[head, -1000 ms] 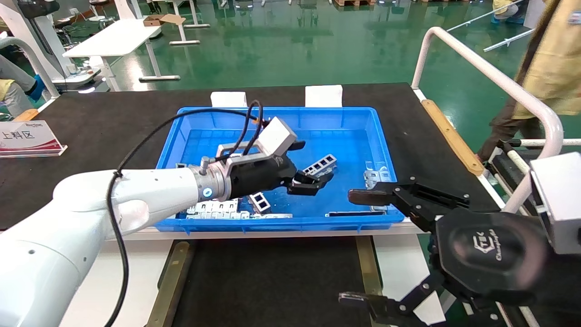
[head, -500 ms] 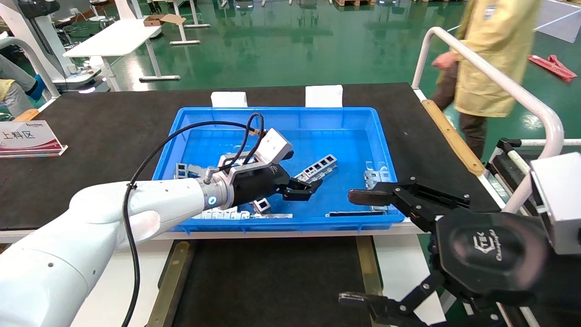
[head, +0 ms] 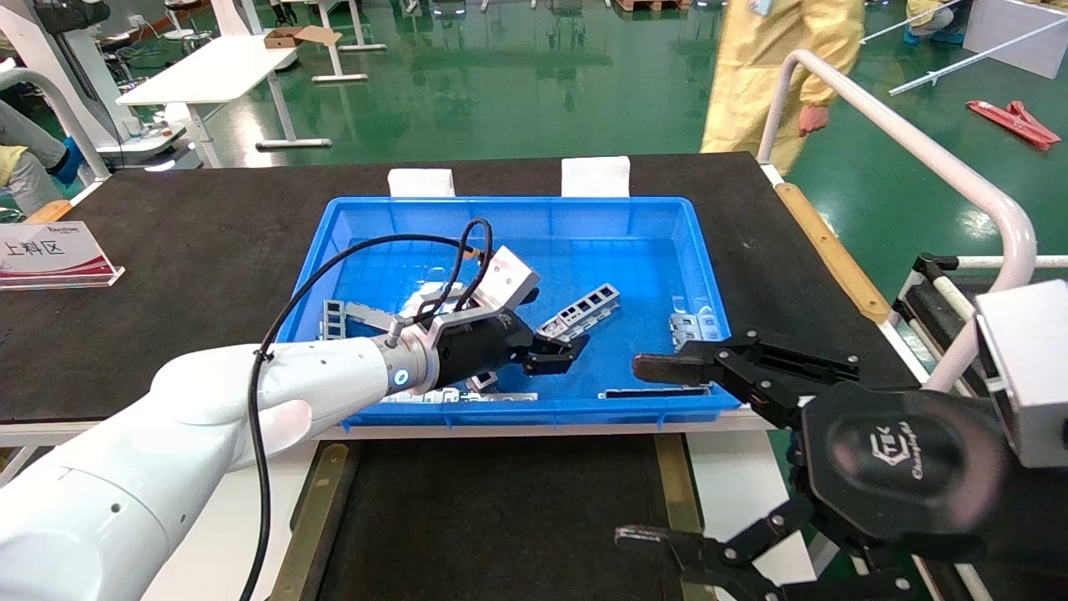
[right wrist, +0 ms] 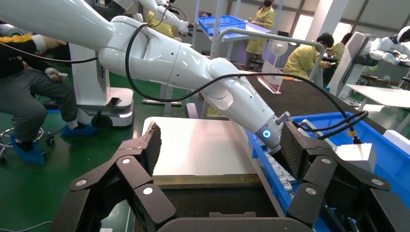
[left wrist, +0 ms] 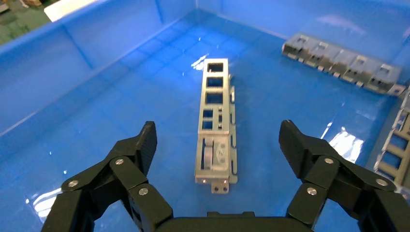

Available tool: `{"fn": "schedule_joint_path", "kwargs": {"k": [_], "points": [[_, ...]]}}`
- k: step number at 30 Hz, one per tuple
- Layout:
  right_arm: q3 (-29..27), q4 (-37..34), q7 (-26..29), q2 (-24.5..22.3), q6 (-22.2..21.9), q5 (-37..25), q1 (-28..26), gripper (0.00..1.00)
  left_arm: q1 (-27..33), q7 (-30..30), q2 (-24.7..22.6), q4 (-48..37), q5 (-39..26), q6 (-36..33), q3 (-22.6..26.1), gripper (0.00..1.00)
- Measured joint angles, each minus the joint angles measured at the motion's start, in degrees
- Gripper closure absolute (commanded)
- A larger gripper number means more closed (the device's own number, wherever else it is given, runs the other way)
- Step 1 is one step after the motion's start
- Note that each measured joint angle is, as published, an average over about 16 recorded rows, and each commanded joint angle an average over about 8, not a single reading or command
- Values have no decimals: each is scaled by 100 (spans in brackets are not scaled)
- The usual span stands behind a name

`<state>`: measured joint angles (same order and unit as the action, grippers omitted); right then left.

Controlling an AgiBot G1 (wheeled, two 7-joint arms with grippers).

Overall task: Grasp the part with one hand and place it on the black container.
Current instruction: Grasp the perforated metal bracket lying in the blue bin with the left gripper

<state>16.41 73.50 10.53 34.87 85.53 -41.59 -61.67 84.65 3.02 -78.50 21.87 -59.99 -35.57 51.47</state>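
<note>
The part (head: 584,306), a silver-grey channel with a row of rectangular cutouts, lies flat on the floor of the blue bin (head: 517,206). In the left wrist view the part (left wrist: 215,121) lies lengthwise between my open fingers, untouched. My left gripper (head: 564,348) is open and low in the bin, just short of the part's near end; it also shows in its own wrist view (left wrist: 217,140). The black container (head: 501,517), edged by brass strips (head: 313,517), lies in front of the bin. My right gripper (head: 638,451) hangs open and empty over the container's right side.
More cutout parts lie in the bin at the left (head: 350,313), right (head: 692,327) and near wall (head: 417,392); a flat strip (head: 651,391) lies by the front wall. A sign (head: 50,255) stands far left. A white rail (head: 918,150) runs on the right; a person in yellow (head: 776,67) stands behind.
My left gripper has drawn back and sunk lower in the bin, its tips now short of the part. The right gripper barely moved. The person in yellow walked left behind the table.
</note>
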Motion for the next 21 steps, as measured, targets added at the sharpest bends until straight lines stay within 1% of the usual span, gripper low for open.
{"fn": "schedule_joint_path", "kwargs": {"k": [10, 21], "points": [[4, 0, -2, -2, -2, 3, -1, 100, -73, -97, 5, 109, 384, 381, 515, 100], [8, 0, -4, -3, -3, 5, -2, 100, -119, -156, 9, 188, 855, 687, 921, 100]]}}
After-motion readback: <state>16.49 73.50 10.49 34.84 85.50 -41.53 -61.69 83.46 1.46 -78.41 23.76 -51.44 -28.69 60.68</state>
